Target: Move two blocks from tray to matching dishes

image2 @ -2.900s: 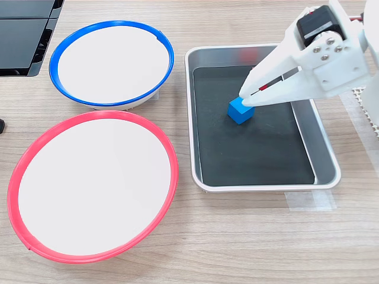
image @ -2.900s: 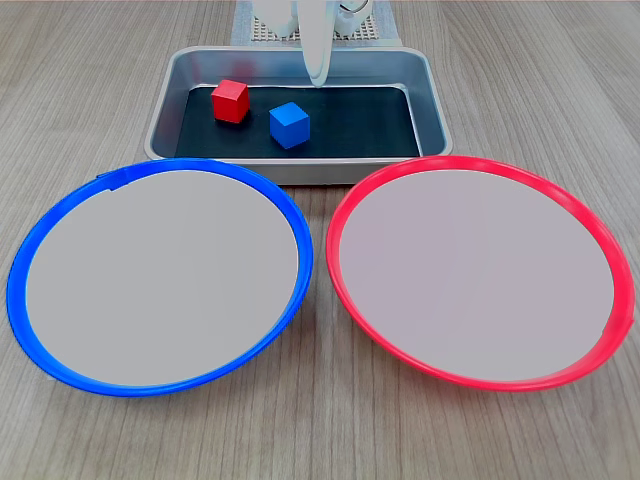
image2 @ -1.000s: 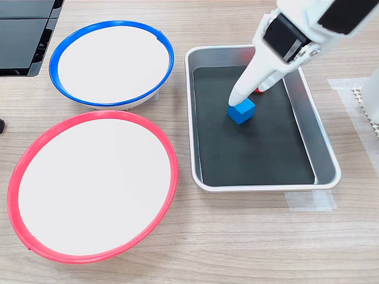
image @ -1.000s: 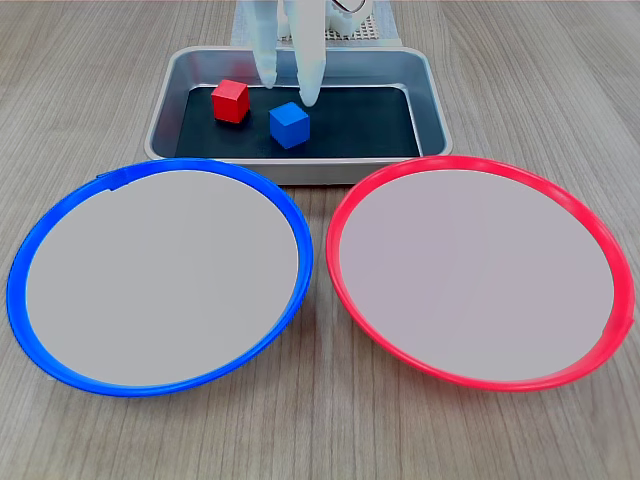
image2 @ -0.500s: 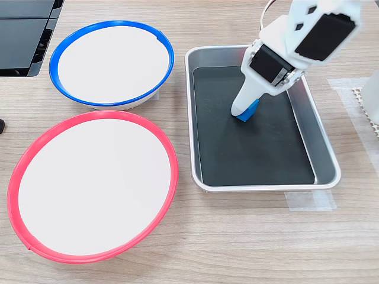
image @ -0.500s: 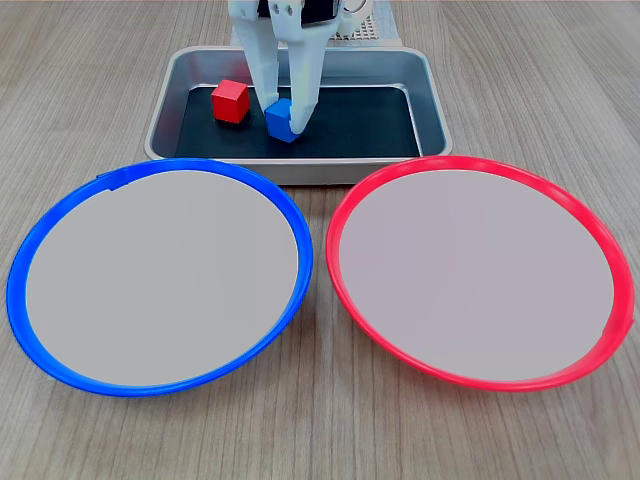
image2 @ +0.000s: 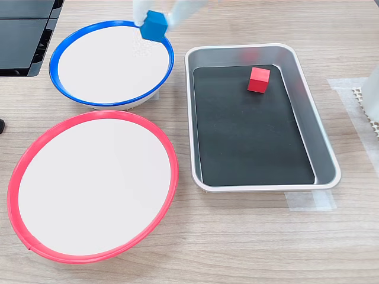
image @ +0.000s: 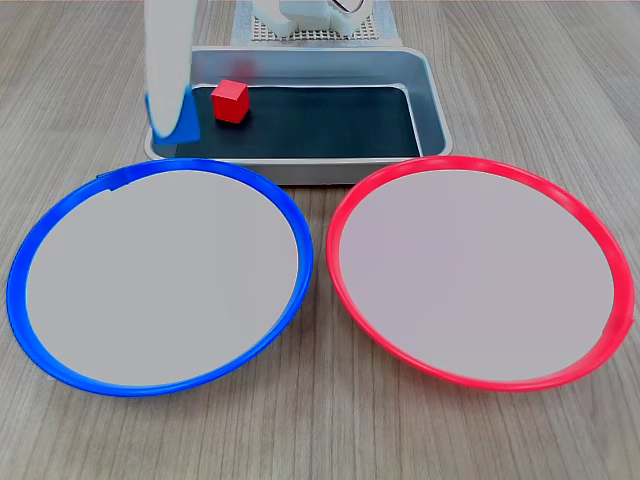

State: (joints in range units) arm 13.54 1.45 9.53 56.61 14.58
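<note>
Lifted out of the tray (image2: 323, 160), the blue block (image2: 154, 25) now hangs above the far edge of the blue-rimmed dish (image2: 71, 94) in the second exterior view, where half a second ago it sat on the tray's black bottom between the fingers. The gripper (image2: 156, 21) has swung over with it, its white fingers (image2: 183, 10) closed on the cube from both sides.

Going left to right in the first exterior view: the blue-rimmed dish (image: 40, 330) lies at the first exterior view's left, bare in its pale centre. Above its far rim stands the gripper (image: 172, 115), with only a sliver of the blue block (image: 187, 126) showing beside the finger. Next comes the tray (image: 425, 95), and on its black floor near the left end rests the red block (image: 230, 101), upright and alone. At the first exterior view's right lies the red-rimmed dish (image: 600, 330), nothing in it, close beside the blue-rimmed dish without touching.
</note>
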